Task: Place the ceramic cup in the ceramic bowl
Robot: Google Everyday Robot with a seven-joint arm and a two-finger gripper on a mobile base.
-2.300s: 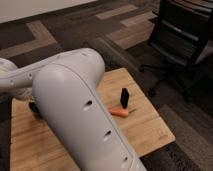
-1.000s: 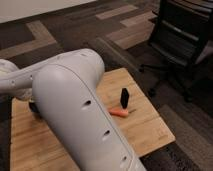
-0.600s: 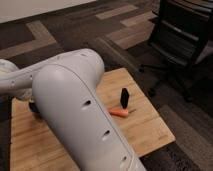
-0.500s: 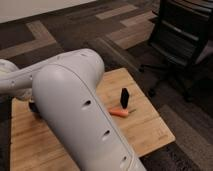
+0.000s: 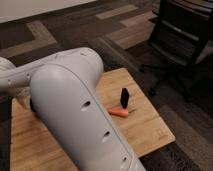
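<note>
My white arm (image 5: 75, 110) fills the middle and left of the camera view and covers most of the wooden table (image 5: 150, 132). The gripper is not in view; it lies behind the arm or off the left edge. The ceramic cup and the dark blue ceramic bowl are hidden. A small dark patch (image 5: 33, 106) shows at the arm's left edge on the table; I cannot tell what it is.
An orange carrot (image 5: 119, 112) lies on the table right of the arm. A small black upright object (image 5: 124, 97) stands just behind it. A black office chair (image 5: 182, 40) stands on the carpet at the far right, past the table's edge.
</note>
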